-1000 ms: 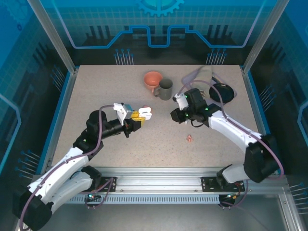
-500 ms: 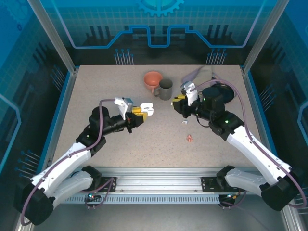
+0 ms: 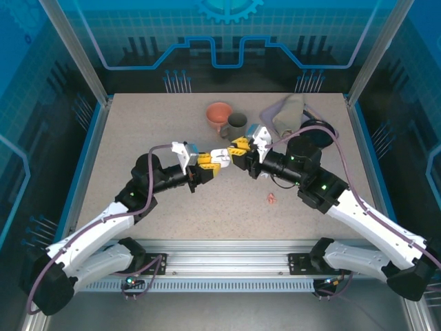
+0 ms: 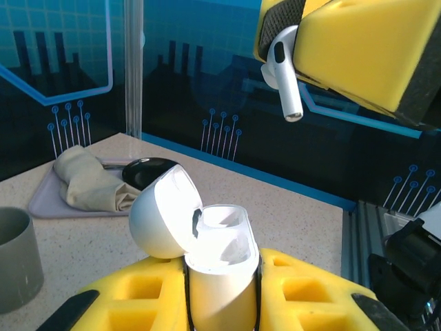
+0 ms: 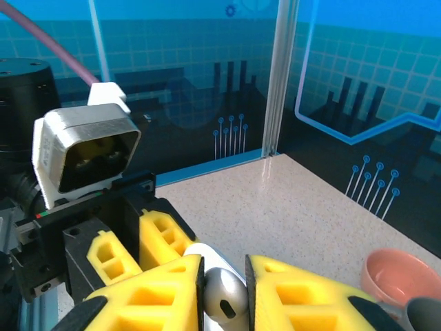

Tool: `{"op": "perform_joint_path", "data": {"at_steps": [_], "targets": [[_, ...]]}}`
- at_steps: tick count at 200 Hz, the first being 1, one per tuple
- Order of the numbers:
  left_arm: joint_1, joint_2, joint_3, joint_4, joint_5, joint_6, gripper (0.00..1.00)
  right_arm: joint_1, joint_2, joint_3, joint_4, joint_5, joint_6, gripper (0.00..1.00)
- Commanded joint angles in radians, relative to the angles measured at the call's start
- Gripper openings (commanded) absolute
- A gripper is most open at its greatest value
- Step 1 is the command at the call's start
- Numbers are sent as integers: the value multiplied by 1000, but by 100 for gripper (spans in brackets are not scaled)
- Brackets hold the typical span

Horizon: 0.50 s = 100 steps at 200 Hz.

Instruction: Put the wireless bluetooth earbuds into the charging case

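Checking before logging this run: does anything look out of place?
A small pink thing lies loose on the table, away from the open white case in the left gripper and the white earbud in the right gripper. Nothing looks spilled or damaged.

Free air lies between the white plastic charging case [image 4: 220,279] and the white stemmed earbud [image 4: 284,76] above it. Just behind the left gripper [image 3: 215,160] and right gripper [image 3: 241,147] stand a grey cup [image 3: 237,127] and a salmon-pink bowl [image 3: 216,112] (side by side); the speckled table [image 3: 138,131] is open leftward.

charging case [image 4: 219,276]: glossy white plastic
earbud [image 4: 285,81]: smooth, glossy white plastic
table [image 4: 293,215]: matt, speckled, stone-like
cloth [image 4: 86,186]: soft creased fabric
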Motion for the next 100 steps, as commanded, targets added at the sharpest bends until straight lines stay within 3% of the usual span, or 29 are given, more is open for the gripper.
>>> {"op": "perform_joint_path", "data": {"at_steps": [1, 100], "targets": [[-13, 1, 28, 54, 23, 54, 0, 35, -8, -4, 55, 42, -40, 23], [-19, 0, 34, 49, 18, 66, 0, 114, 74, 15, 37, 89, -86, 24]]}}
